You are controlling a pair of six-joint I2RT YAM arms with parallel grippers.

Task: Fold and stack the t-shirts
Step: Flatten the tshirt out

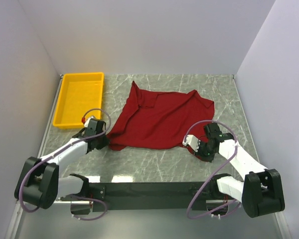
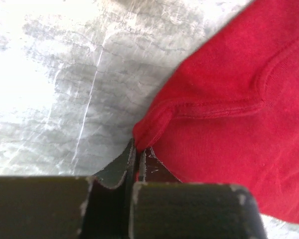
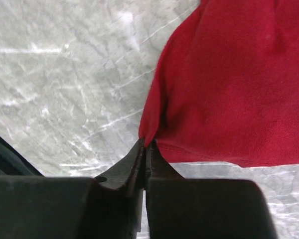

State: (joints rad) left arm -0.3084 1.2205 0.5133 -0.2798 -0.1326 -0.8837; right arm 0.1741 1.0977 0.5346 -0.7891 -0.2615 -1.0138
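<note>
The dark red t-shirt point(image 1: 159, 119) lies spread and partly rumpled on the marble table, in the middle of the top view. My left gripper point(image 1: 103, 141) is shut on the shirt's near left corner, where the hem point(image 2: 209, 112) bunches between the fingertips. My right gripper point(image 1: 192, 144) is shut on the shirt's near right corner point(image 3: 154, 127), with cloth pinched between the black fingers point(image 3: 139, 159). Both corners sit close to the table top. The neck label does not show.
A yellow plastic tray point(image 1: 70, 117) stands at the far left of the table point(image 1: 154, 164), next to the left wall. White walls close in the left, back and right sides. A black rail point(image 1: 154, 189) runs along the near edge between the arm bases.
</note>
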